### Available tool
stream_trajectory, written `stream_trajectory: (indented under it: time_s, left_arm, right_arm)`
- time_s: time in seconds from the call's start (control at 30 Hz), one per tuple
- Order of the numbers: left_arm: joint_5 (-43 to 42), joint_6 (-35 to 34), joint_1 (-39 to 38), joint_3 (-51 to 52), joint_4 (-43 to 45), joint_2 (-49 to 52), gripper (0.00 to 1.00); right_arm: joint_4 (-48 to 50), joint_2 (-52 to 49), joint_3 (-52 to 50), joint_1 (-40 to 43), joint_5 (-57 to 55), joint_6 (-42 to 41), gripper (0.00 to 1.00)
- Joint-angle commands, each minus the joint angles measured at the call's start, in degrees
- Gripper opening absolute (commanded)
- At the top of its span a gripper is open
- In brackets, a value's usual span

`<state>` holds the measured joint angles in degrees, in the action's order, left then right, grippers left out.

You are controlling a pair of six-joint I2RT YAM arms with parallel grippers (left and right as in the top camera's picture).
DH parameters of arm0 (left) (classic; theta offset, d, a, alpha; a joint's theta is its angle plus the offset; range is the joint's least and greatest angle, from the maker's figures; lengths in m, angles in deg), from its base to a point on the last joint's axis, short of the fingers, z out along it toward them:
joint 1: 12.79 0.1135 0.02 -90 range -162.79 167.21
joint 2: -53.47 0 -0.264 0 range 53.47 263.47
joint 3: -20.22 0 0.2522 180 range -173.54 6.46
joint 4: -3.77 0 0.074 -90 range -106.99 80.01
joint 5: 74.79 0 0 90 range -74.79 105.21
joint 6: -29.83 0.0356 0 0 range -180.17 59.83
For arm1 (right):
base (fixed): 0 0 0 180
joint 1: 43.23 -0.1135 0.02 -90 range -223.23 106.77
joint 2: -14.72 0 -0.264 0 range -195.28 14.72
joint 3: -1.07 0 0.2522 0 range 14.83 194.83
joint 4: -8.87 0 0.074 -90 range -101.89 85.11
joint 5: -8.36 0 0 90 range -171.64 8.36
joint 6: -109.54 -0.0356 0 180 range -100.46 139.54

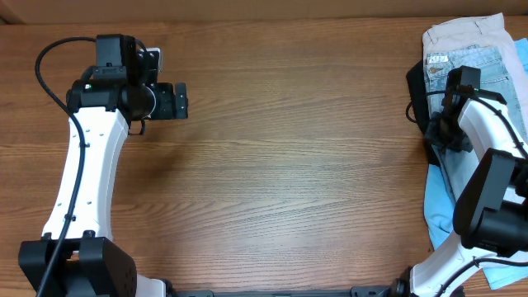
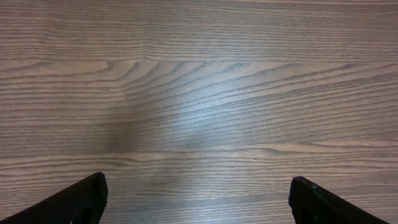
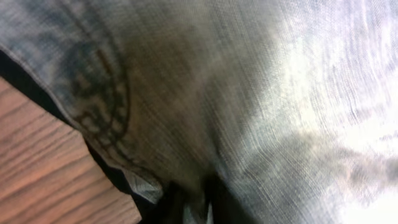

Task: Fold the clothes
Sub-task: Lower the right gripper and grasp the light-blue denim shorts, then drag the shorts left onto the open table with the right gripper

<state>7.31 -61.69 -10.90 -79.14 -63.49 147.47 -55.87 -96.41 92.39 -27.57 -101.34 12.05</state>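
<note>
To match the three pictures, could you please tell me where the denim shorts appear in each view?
Overhead: denim shorts at the top right edge.
Left wrist: not in it.
Right wrist: they fill most of the frame.
Shared landmark: the wooden table, seen in all three views.

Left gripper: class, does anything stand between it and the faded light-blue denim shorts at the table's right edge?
Nothing visible does. Only bare wooden table lies between the left gripper and the faded light-blue denim shorts. The right arm reaches over the shorts from the robot's side, off that path.
</note>
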Motion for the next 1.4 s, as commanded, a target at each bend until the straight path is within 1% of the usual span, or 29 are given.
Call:
stream_trajectory:
  time_s: [0.0,0.1,0.17,0.27,0.37,0.43,0.5,0.57,0.63,0.73,0.77,0.8,0.83,0.87,0.9,0.93,1.0,1.07,1.1,1.17,1.23,1.27,1.3,1.37]
  left_arm:
    - [0.94,-0.15,0.0,-1.25,0.31,0.5,0.96]
    - [0.92,-0.15,0.0,-1.25,0.81,0.5,0.95]
    - [0.9,-0.17,0.0,-1.25,1.22,0.5,0.95]
    - [0.9,-0.17,0.0,-1.27,2.01,0.5,0.96]
    - [0.87,-0.17,0.02,-1.27,2.32,0.5,0.96]
    - [0.92,-0.17,0.13,-1.27,2.56,0.5,0.97]
    - [0.92,-0.17,0.37,-1.27,2.82,0.5,0.97]
    - [0.92,-0.17,0.79,-1.27,2.91,0.5,0.97]
    - [0.9,-0.17,1.44,-1.27,2.89,0.5,0.97]
    - [0.9,-0.17,2.29,-1.27,2.91,0.5,0.98]
    - [0.92,-0.17,2.54,-1.27,2.97,0.5,0.98]
    - [0.92,-0.17,2.82,-1.27,3.08,0.5,0.99]
    - [0.9,-0.17,3.06,-1.27,3.19,0.5,0.99]
    - [0.92,-0.17,3.23,-1.27,3.23,0.5,1.0]
    - [0.92,-0.17,3.45,-1.27,3.26,0.5,1.0]
    - [0.92,-0.17,3.56,-1.27,3.23,0.5,1.0]
    - [0.87,-0.17,3.74,-1.27,3.23,0.5,1.0]
    - [0.55,-0.15,3.72,-1.27,3.58,0.5,1.0]
    - [0.02,-0.15,3.67,-1.27,3.74,0.5,1.0]
    - [-4.28,0.83,3.02,-1.27,4.44,0.5,1.0]
    - [-8.92,2.93,1.14,-1.27,5.2,0.52,1.0]
    - [-8.85,2.86,0.37,-1.27,5.4,0.52,1.0]
    - [-8.61,2.86,-1.9,-1.27,6.16,0.52,1.0]
    - [-8.66,2.82,-4.98,-1.27,7.8,0.85,1.0]
  right_arm:
    - [0.33,-0.33,-0.42,0.48,-0.57,-0.04,0.04]
    - [-1.6,-0.11,1.57,0.44,2.34,-0.04,0.04]
    - [-4.15,0.61,3.98,0.13,6.29,0.0,0.04]
    - [-8.85,2.38,8.41,-1.16,11.8,0.04,0.04]
    - [-15.85,3.74,14.58,-3.93,17.29,0.37,0.04]
    - [-21.79,3.89,19.91,-8.26,22.6,0.42,0.04]
    - [-23.52,3.89,21.57,-12.59,25.62,0.37,0.04]
    - [-23.74,3.87,21.79,-17.94,28.57,0.07,0.04]
    - [-23.21,3.74,21.79,-24.98,31.65,-0.79,0.04]
    - [-21.35,3.74,21.79,-34.1,33.18,-2.69,0.04]
    - [-20.44,3.74,21.79,-37.88,33.38,-2.95,0.06]
    - [-19.78,3.74,21.79,-40.85,33.31,-3.06,0.16]
    - [-19.21,3.74,21.79,-43.58,33.27,-3.04,0.29]
    - [-18.91,3.74,21.86,-45.53,33.09,-3.06,0.38]
    - [-18.82,3.74,22.1,-47.3,32.37,-3.41,0.43]
    - [-19.06,3.74,22.49,-48.35,30.64,-4.76,0.53]
    - [-19.93,3.76,23.5,-48.41,26.01,-7.41,0.6]
    - [-20.68,3.76,24.68,-45.72,21.9,-7.65,0.67]
    - [-20.68,3.76,24.81,-44.74,21.44,-7.34,0.68]
    - [-20.65,3.76,24.85,-40.61,19.98,-7.1,0.7]
    - [-20.15,3.74,24.83,-34.73,20.0,-6.12,0.73]
    - [-19.98,3.74,24.83,-33.38,20.11,-5.84,0.73]
    - [-19.58,3.74,24.83,-29.64,21.14,-4.81,0.74]
    - [-18.82,3.74,24.83,-25.29,24.98,-1.55,0.74]
